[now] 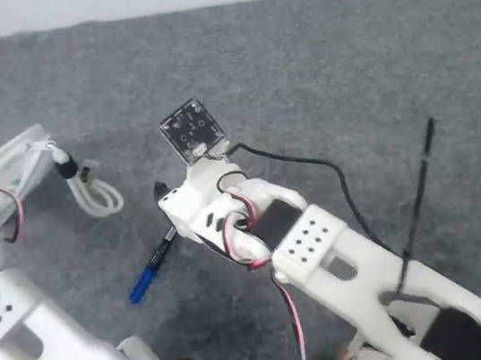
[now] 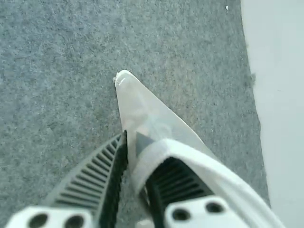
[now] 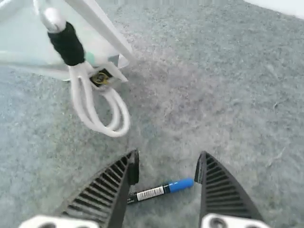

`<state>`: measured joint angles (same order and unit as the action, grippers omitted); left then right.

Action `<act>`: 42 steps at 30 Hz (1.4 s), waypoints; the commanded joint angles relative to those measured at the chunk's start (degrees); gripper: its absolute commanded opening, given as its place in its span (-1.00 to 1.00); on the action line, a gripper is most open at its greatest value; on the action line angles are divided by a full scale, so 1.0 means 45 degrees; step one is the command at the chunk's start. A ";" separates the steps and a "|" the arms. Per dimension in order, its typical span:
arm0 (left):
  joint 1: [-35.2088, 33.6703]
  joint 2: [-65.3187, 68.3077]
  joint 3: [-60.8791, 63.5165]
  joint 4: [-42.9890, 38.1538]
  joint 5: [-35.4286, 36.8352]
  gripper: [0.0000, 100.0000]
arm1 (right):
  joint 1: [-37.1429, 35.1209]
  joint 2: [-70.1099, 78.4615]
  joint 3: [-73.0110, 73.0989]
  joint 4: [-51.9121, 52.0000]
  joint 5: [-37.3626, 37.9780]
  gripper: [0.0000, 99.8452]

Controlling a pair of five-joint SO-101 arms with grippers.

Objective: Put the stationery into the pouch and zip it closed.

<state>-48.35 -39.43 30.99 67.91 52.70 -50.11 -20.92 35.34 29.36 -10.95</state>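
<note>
A clear pouch [image 1: 8, 167] lies at the far left of the grey carpet, with a white cord loop [image 1: 98, 197] hanging from its end. My left gripper [image 2: 130, 142] is shut on the pouch [image 2: 135, 107], pinching its thin edge. A pen with a blue cap [image 1: 152, 264] lies slanted on the carpet, just left of the right arm's wrist. My right gripper [image 3: 167, 164] is open and hangs above the pen [image 3: 159, 191], which lies between the two fingers. The pouch [image 3: 28, 42] and cord loop [image 3: 102, 111] lie beyond it.
A thin black rod [image 1: 417, 199] sticks up from the right arm, beside the arm's black cable [image 1: 311, 165]. Open carpet [image 1: 313, 60] stretches along the back. The left arm's base [image 1: 30, 347] fills the near left corner.
</note>
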 commanded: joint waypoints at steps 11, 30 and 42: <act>-0.0039 -0.0664 -0.0127 -0.0527 0.0215 -0.98 | 0.0166 0.5031 -0.5470 0.3683 -0.2422 -0.62; 0.0020 -0.0664 -0.0127 -0.0508 0.0215 -0.98 | 0.0459 1.1126 -1.1897 0.7531 -0.4571 -0.62; 0.0020 -0.0684 -0.0127 -0.0508 0.0215 -0.98 | 0.0459 1.3333 -1.3812 0.7668 -0.4571 -0.62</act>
<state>-48.35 -39.43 30.99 67.91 52.70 -49.05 39.38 -22.68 63.12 -30.90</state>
